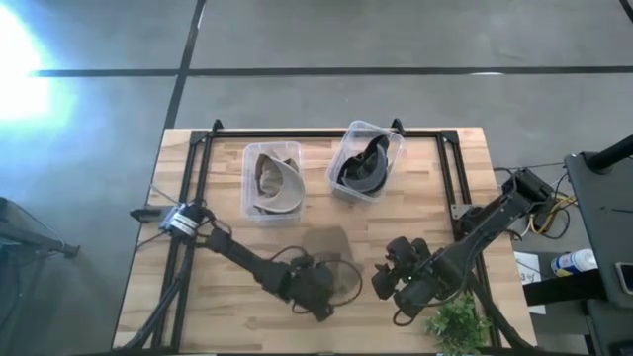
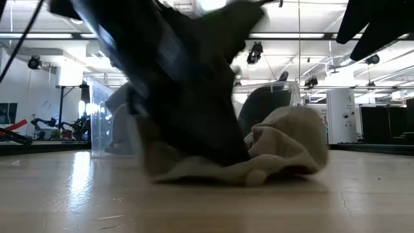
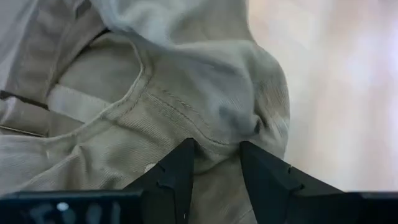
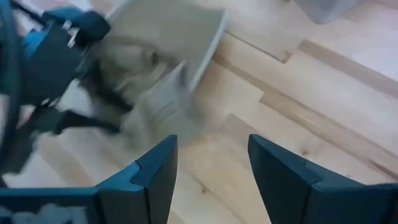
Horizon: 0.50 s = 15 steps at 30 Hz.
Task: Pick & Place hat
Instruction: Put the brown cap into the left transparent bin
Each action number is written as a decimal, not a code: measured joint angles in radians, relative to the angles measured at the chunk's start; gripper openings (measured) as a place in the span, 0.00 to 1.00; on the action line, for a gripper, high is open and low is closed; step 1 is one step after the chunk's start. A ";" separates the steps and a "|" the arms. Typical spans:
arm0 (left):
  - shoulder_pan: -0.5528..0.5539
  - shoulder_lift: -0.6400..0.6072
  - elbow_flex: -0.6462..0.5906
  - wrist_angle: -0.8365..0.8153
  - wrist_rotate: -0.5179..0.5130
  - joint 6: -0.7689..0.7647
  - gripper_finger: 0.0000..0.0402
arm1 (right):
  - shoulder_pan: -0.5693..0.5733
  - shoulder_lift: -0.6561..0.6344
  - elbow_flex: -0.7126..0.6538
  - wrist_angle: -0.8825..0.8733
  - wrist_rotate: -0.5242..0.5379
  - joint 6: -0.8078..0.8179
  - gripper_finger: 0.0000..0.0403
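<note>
My count: two clear plastic bins on table, beige-hat bin beside dark-hat bin. Three hats: one per bin, one beige hat in my left gripper. One plant at table's near edge.

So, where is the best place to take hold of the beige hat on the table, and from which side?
Grip a raised fold of the beige hat, coming from above. It lies crumpled and flat on the table, so no edge offers itself from the side. The left pincer already pinches such a fold; the right pincer waits open nearby.
</note>
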 joint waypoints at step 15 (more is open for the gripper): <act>-0.043 -0.159 -0.014 0.190 0.027 0.014 0.33 | -0.002 -0.007 -0.155 0.441 -0.127 -0.190 0.48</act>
